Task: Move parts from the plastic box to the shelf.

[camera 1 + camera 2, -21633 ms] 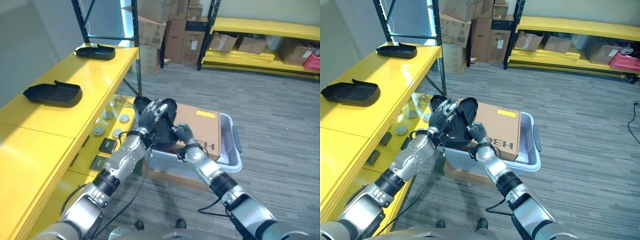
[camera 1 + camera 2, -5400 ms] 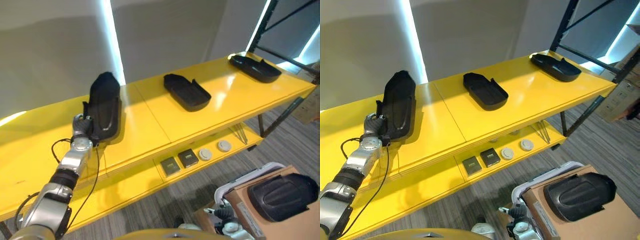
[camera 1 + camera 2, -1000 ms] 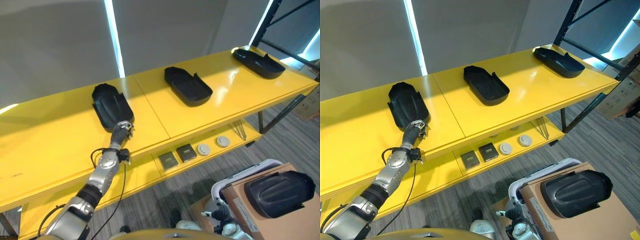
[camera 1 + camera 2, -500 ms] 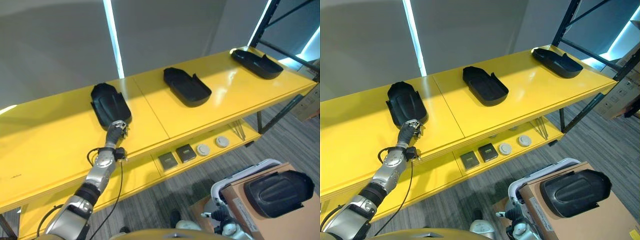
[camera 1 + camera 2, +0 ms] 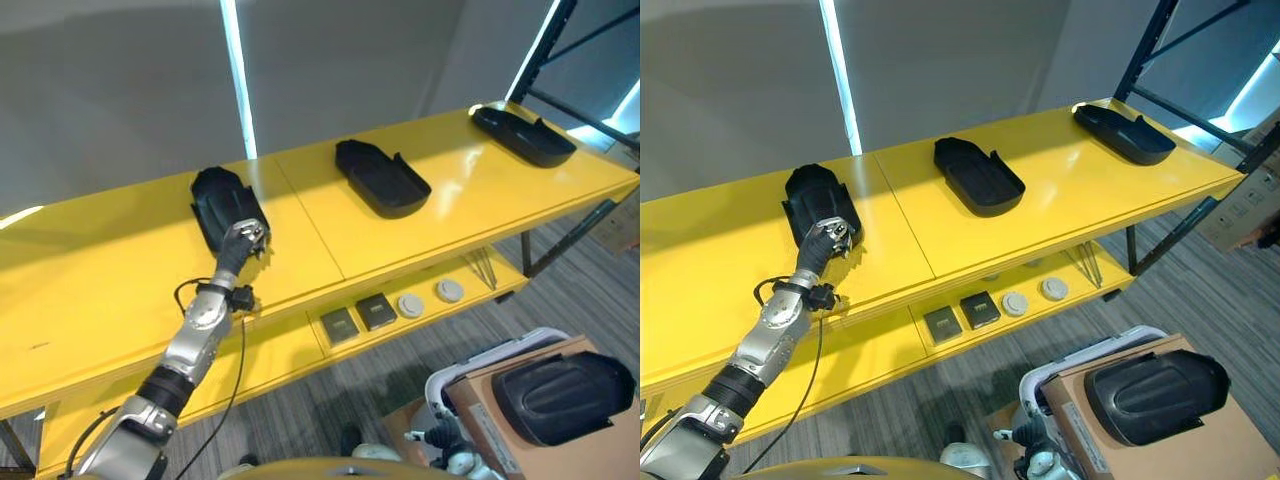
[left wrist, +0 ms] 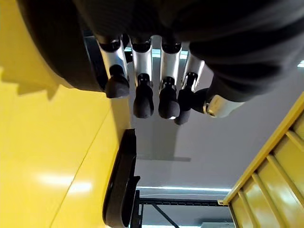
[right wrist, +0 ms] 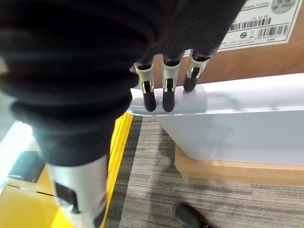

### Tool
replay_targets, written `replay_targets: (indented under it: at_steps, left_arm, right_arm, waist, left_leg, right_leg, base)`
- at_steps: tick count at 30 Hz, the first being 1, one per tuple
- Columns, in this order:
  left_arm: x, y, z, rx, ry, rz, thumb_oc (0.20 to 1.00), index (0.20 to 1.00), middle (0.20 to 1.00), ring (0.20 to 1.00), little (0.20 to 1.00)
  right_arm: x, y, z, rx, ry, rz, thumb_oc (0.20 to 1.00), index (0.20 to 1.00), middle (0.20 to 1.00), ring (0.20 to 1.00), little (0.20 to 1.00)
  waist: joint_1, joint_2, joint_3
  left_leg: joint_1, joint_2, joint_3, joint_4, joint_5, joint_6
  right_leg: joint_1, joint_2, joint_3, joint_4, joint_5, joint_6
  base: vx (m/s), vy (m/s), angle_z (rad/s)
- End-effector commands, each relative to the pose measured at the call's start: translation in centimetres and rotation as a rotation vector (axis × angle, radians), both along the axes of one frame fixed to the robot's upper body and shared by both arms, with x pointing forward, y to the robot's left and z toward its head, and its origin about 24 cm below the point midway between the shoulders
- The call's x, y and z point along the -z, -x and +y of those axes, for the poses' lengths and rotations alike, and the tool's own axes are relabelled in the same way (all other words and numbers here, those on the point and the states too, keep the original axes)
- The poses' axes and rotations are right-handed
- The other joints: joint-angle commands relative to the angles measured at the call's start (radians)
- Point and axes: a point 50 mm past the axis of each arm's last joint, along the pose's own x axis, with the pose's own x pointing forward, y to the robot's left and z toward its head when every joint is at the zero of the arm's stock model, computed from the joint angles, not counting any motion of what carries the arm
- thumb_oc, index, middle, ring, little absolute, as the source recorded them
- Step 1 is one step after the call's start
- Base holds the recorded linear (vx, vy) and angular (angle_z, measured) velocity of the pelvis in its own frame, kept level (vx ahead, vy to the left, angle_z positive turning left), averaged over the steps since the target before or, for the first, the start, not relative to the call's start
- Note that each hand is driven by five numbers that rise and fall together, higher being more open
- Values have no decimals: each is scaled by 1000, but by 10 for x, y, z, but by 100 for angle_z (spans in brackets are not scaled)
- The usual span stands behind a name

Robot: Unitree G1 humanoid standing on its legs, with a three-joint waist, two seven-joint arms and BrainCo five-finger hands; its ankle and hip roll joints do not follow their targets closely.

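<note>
Three black moulded parts lie on the yellow shelf (image 5: 300,235): one at the left (image 5: 222,203), one in the middle (image 5: 383,178), one at the far right (image 5: 523,135). My left hand (image 5: 243,240) is at the near end of the left part (image 6: 52,52), fingers (image 6: 142,97) closed. Another black part (image 5: 565,395) rests on a cardboard box (image 5: 490,420) inside the white plastic box (image 5: 480,355) at the lower right. My right hand (image 7: 156,95) hangs beside the box's rim (image 7: 228,123), fingers straight.
The lower shelf level carries two dark square pieces (image 5: 340,325) and two round discs (image 5: 410,305). A black rack upright (image 5: 545,50) rises at the shelf's right end. Grey wall stands behind the shelf, and grey carpet (image 5: 400,385) lies around the plastic box.
My left hand has slid forward along the shelf to the near end of the left part. That part, held up on edge five seconds ago, lies flat. The view has shifted slightly.
</note>
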Motion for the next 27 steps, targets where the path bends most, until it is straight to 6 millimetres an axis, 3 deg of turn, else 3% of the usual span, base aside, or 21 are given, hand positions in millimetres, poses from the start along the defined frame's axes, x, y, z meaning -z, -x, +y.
replay_targets:
  at_steps: [1,2,3,11,20,22,24,25,26,27]
  left_arm:
    - [-25,-3,-8,143,21,-102,238,238,238,238,238]
    - [-29,-1,-11,175,29,-111,470,470,470,470,470]
    - [-36,4,-17,235,41,-129,1000,1000,1000,1000,1000]
    - [-63,29,-32,473,116,-225,1000,1000,1000,1000,1000]
    - [-68,49,-16,552,245,-230,1000,1000,1000,1000,1000]
    - [-69,53,-17,599,268,-245,1000,1000,1000,1000,1000]
    - [-71,57,-18,650,309,-255,1000,1000,1000,1000,1000]
    - [-73,60,-20,670,309,-263,1000,1000,1000,1000,1000]
    - [-76,63,-23,720,294,-271,1000,1000,1000,1000,1000]
    - [-76,63,-25,753,294,-261,1000,1000,1000,1000,1000]
  right_arm:
    - [12,22,4,27,-19,124,1000,1000,1000,1000,1000]
    - [13,22,4,30,-19,123,1000,1000,1000,1000,1000]
    - [13,21,4,38,-18,121,1000,1000,1000,1000,1000]
    - [13,20,4,76,-20,100,1000,1000,1000,1000,1000]
    - [8,15,-3,172,-39,40,1000,1000,1000,1000,1000]
    - [7,15,-7,186,-31,39,1000,1000,1000,1000,1000]
    - [4,11,-15,223,-37,3,1000,1000,1000,1000,1000]
    - [-1,2,-20,251,-50,-37,1000,1000,1000,1000,1000]
    - [-12,-17,-28,268,-59,-121,1000,1000,1000,1000,1000]
    - [-14,-21,-30,277,-64,-141,1000,1000,1000,1000,1000]
  waist:
    - [11,11,-5]
    - [15,12,-5]
    - [22,14,-5]
    - [44,19,-10]
    - [66,5,-15]
    - [73,2,-12]
    - [92,1,-4]
    - [109,-1,-3]
    - [126,-4,-3]
    - [128,-4,-2]
  left_leg:
    - [-25,43,-31,28,-52,2]
    - [-25,42,-34,29,-53,3]
    - [-26,42,-38,31,-53,3]
    - [-28,37,-56,33,-53,4]
    - [-78,26,-117,152,-95,5]
    - [-97,20,-155,187,-106,6]
    - [-129,3,-250,245,-103,8]
    - [-150,-25,-337,288,-112,17]
    - [-175,-80,-450,346,-130,37]
    - [-176,-92,-464,350,-140,42]
  right_leg:
    - [21,-36,18,17,-97,54]
    - [24,-37,16,16,-96,54]
    - [27,-38,11,15,-95,54]
    - [34,-43,1,13,-91,58]
    - [24,-32,46,10,-82,47]
    - [18,-28,69,13,-80,43]
    - [9,-20,116,13,-74,38]
    - [2,-19,159,12,-70,38]
    - [-19,-21,238,24,-66,44]
    - [-23,-22,254,27,-65,47]
  base:
    - [-18,-3,3]
    - [0,0,0]
    - [0,0,0]
    - [-10,-5,4]
    - [-24,-26,2]
    - [-66,54,-8]
    - [-96,132,-45]
    - [-195,303,-142]
    - [-217,337,-155]
    - [-243,379,-170]
